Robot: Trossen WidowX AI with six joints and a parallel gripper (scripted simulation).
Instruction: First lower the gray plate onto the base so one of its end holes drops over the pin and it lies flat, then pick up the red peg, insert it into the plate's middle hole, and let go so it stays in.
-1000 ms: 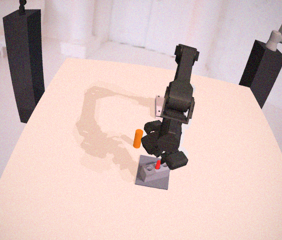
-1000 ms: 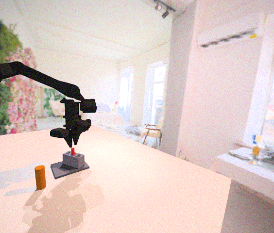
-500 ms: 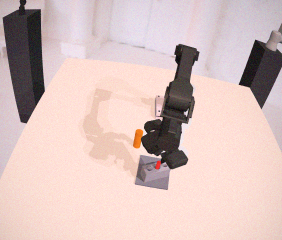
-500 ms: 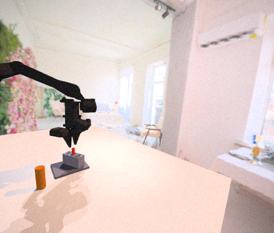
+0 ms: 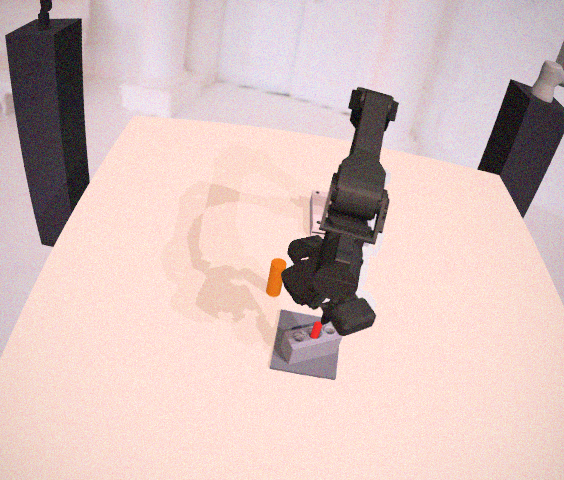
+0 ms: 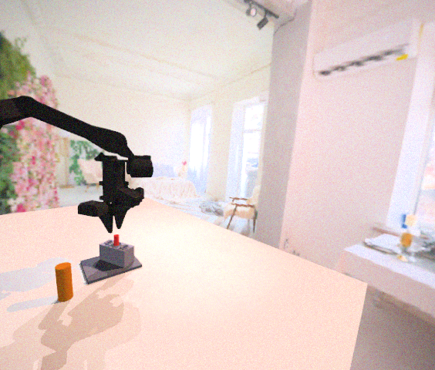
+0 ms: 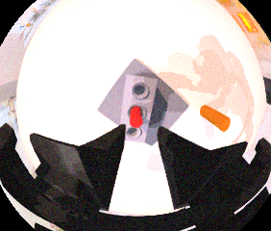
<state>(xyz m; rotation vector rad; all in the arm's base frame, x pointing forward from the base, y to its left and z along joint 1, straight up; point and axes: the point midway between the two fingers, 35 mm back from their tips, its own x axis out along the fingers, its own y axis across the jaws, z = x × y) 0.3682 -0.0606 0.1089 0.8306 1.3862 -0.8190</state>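
- So the slim red peg (image 5: 316,329) (image 6: 116,240) (image 7: 135,116) is sitting in the middle hole of the chunky gray three-hole plate (image 5: 313,351) (image 6: 119,255) (image 7: 137,102), pretty much upright, with its top poking out.
- The black two-fingered claw (image 5: 325,316) (image 6: 114,230) (image 7: 142,130) is partway open and gripping nothing. There's a visible gap between the fingertips, and in the exterior view they hang just above the peg, not touching it.
- The plate looks flat on the thin, dark gray square base (image 5: 318,367) (image 6: 90,274) (image 7: 113,103), turned at an angle to its edges. Can't make out the pin well enough to say which end hole it's in, if any.
- The base itself lies on the pale peach table (image 5: 142,413) (image 6: 249,318) (image 7: 78,72).
- There's also a plain orange cylinder (image 5: 275,277) (image 6: 63,281) (image 7: 215,118) standing upright on the table, near the base but clearly apart from it.
- The jointed black arm (image 5: 357,196) (image 6: 70,123) reaches over the table, claw pointing down, and throws a big messy shadow.
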